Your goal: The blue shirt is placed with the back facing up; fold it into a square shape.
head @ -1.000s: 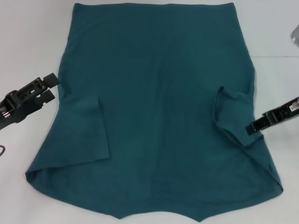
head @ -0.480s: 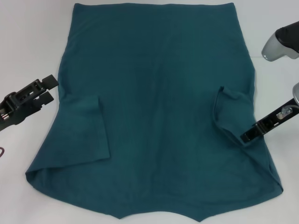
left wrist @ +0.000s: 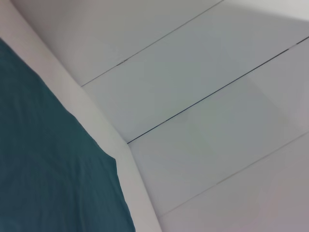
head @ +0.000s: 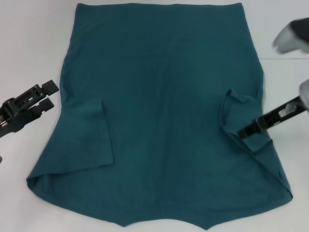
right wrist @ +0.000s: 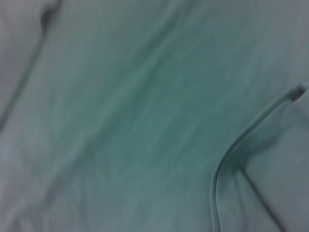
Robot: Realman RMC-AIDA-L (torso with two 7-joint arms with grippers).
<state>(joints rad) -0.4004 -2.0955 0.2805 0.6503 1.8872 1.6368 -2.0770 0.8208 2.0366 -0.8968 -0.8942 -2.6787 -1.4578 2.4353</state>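
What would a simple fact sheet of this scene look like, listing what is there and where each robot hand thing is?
garment: plain dark teal-blue short-sleeved shirt of soft matte fabric, spread flat
surface: white table
sleeves: both folded inward over the body
left end effector: open, over bare table beside the shirt's left edge, apart from it
right end effector: over the folded right sleeve; open or shut cannot be told
fold progress: sides tucked in, not yet a square
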